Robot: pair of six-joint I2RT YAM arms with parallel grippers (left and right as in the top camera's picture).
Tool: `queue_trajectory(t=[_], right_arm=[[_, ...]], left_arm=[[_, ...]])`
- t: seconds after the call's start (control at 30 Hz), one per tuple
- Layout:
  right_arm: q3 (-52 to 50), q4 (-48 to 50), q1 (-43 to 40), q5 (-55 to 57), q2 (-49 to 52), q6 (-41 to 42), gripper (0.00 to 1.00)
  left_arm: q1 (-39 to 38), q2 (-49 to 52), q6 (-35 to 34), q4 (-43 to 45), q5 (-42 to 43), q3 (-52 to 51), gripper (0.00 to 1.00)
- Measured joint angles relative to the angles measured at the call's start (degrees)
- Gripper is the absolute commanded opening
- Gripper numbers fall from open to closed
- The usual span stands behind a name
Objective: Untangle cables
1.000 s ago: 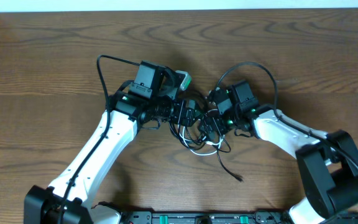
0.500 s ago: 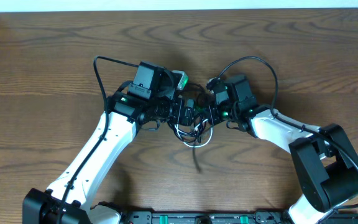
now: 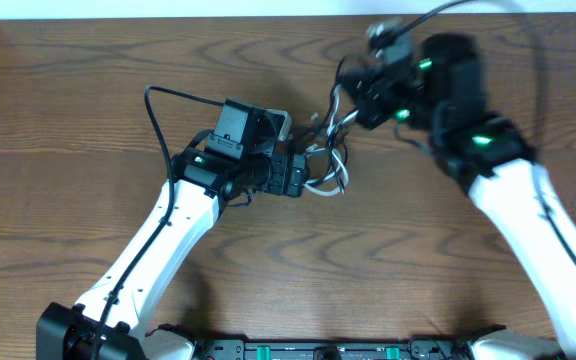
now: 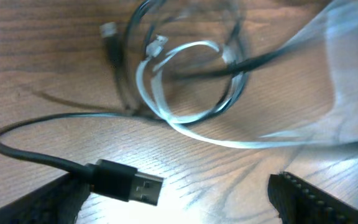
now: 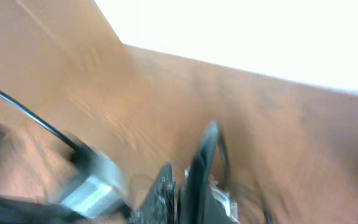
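While the left gripper (image 4: 179,198) is hovering open above the USB plug (image 4: 128,182) and blur is hiding whether the right gripper (image 3: 360,95) is closed, the cables (image 3: 330,170) are wanting slow, steady separating.

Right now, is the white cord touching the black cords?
Touching. The left wrist view shows the white cord looped through the black cords, lying against them.

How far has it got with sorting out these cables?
Nothing looks freed yet: the white cord and black cords are looped together. In hand: cords run up to the blurred right gripper; the left gripper is open by a USB plug. All separating remains.
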Motion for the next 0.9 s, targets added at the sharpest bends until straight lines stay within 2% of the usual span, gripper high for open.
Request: queue_trajectory(t=[0.1,0.2,0.33,0.47,0.67,0.7,0.73,0.77,0.8,0.83,0.9], right_arm=[[5.38,-3.13,0.11,0.76,-4.66,-1.99,0.01],[6.71,-6.91,0.11,2.56,-6.97,-3.23,0.01],[6.47,-12.79,0.11,6.05,-5.29,-3.96,0.01],[5.81,-17.51,0.09,9.05,-2.25,-4.26,0.01],[5.51,-20.61,0.07,8.39,-0.52,-5.62,0.01],[5.51,-20.98,0.11,6.84,-0.42,-6.43,0.07],[5.51,-21.18,0.22,5.62,-0.35,-6.93,0.25],[5.51,-21.53,0.44,4.31,-0.20,-7.54,0.51],[5.51,-22.03,0.94,2.89,0.15,-8.55,0.67],[5.51,-23.02,1.77,1.70,0.74,-9.62,0.96],[5.55,-25.24,3.78,0.39,2.45,-11.80,0.99]], left_arm=[[0.07,0.00,0.76,1.55,2.99,0.00,0.98],[0.09,0.00,4.37,2.38,10.69,0.00,0.98],[0.00,-0.26,9.25,2.10,21.29,0.00,0.98],[0.00,-1.53,11.21,1.92,26.34,0.00,0.98],[0.13,-5.60,11.82,5.11,29.24,0.00,0.98],[0.22,-6.62,11.80,6.19,29.53,-0.02,0.98],[0.33,-7.76,11.82,7.32,29.68,0.00,0.98],[0.39,-8.74,11.80,8.24,29.75,0.00,0.98],[0.44,-9.90,11.78,9.09,29.86,0.00,0.98],[0.46,-11.04,11.78,9.86,29.94,0.00,0.98],[0.44,-13.07,11.47,10.58,29.86,0.00,0.98]])
